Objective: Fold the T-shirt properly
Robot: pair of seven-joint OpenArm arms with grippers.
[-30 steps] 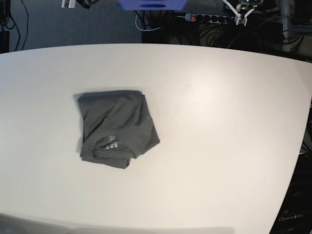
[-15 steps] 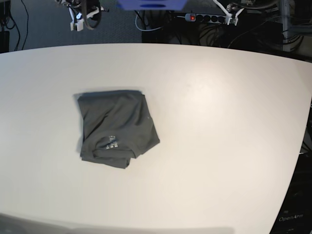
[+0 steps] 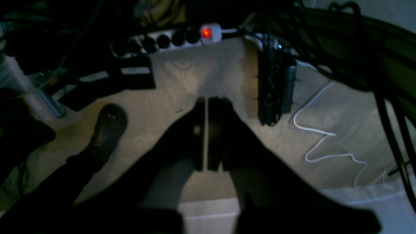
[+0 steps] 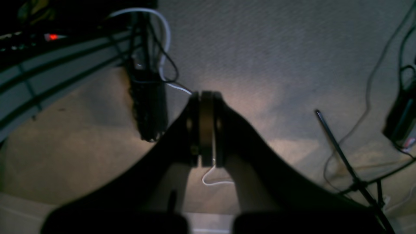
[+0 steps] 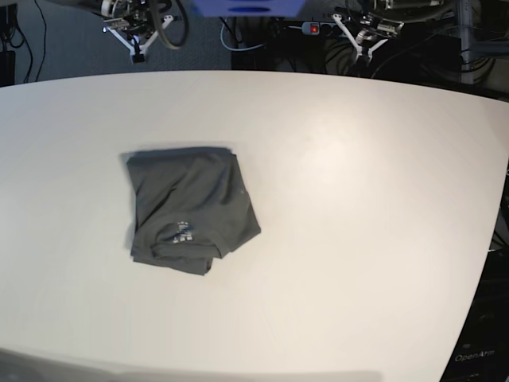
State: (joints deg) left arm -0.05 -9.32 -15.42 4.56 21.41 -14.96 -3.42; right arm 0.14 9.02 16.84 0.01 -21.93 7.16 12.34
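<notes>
t-shirt (image 5: 191, 209): lies on the white table (image 5: 358, 199), left of centre in the base view, as a compact dark bundle of several layers; pale label mark faces up near its front edge. edges uneven, one corner juts toward the right.
left gripper (image 3: 206, 112): pressed together, nothing between the jaws; wrist view looks past the table's far edge at carpet, a power strip (image 3: 175, 37) with a red light, and a loose white cable (image 3: 325, 143).
right gripper (image 4: 206, 97): pressed together, empty; wrist view shows carpet, cables and a black metal stand.
arms: both sit beyond the far edge of the table in the base view, well apart from the cloth; neither touches it.
step in hand: judged to be at or near the end of folding, the shirt lying in its small bundle with both claws empty and away from it.
fold quality: roughly rectangular, a little lopsided at the front; whether sleeves are tucked cannot be told.
next move: if tidying is wanted, a claw must spread, come in over the table and square the jutting corner without dragging the stacked layers loose.
</notes>
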